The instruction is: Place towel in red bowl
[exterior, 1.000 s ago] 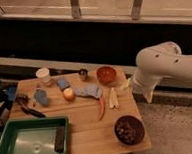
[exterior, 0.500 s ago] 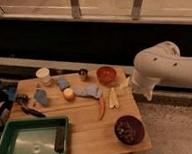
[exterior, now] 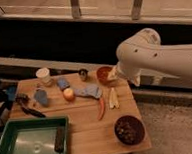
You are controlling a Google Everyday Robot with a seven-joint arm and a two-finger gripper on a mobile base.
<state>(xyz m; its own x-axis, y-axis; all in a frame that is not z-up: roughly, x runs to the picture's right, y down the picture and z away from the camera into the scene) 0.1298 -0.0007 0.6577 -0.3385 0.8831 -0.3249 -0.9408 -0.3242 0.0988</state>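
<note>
Gripper: the gripper [exterior: 113,74] sits at the lower-left end of the bulky white robot arm [exterior: 148,57], right of centre in the frame, over the right rim of the round red bowl [exterior: 104,75]. It is wide open. It does not hold the towel.
Change: over the last second the arm has slid leftward in the frame, from beyond the right edge of the surface to overlapping the bowl. Nothing on the surface has shifted.
Towel: the crumpled blue-grey cloth towel [exterior: 91,91] lies on the light wooden surface [exterior: 88,129] at centre frame, just below and left of the bowl and right beside a round orange fruit [exterior: 69,94].
Neighbours: a long red chilli [exterior: 101,108] and pale yellow strips [exterior: 112,97] lie just below and right of the towel.
Meaning: this looks like the approach, with the grasp not yet begun. The gripper probably needs to go further left and lower to reach the cloth.
Risk: the fruit and chilli crowd the towel, so a loose pinch might drag them along.
</note>
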